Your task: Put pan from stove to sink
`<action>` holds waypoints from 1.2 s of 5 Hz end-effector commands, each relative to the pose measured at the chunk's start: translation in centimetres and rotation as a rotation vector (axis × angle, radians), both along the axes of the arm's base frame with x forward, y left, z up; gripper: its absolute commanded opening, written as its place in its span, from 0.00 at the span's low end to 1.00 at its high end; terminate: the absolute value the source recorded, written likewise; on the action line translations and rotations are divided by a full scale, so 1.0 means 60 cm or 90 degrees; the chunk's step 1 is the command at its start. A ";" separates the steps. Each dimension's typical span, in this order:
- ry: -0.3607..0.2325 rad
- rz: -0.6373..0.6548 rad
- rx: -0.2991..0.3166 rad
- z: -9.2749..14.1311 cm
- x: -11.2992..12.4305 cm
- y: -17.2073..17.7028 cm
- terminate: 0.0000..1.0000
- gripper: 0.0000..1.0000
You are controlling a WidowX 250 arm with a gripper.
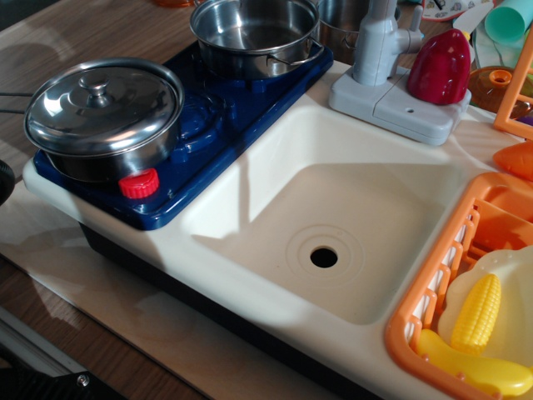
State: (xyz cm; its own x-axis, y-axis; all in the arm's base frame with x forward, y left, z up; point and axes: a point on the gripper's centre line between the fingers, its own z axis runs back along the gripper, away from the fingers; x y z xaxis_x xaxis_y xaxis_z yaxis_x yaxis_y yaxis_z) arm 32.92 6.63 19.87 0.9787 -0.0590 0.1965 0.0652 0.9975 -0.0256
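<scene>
The pan (254, 33), a shiny open steel pot with thin wire loop handles and no lid, stands on the far burner of the dark blue stove (212, 125). The stove has a red knob (139, 183) at its near edge. The cream-white sink (275, 167) lies to the right of the stove, with its round black drain hole (323, 257) showing and nothing in the basin. No gripper shows in this view.
A steel pan with a knobbed lid (104, 108) sits on the near burner. A grey faucet (379, 46) and a red toy (439, 67) stand behind the sink. An orange dish rack (433, 292) at right holds corn (476, 312).
</scene>
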 end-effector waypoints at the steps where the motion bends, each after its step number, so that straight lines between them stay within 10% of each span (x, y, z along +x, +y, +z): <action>1: 0.000 0.000 0.000 0.000 0.000 0.000 0.00 1.00; 3: -0.030 -0.258 0.059 -0.006 -0.027 -0.001 0.00 1.00; 6: -0.077 -0.357 0.036 -0.043 -0.053 -0.006 0.00 1.00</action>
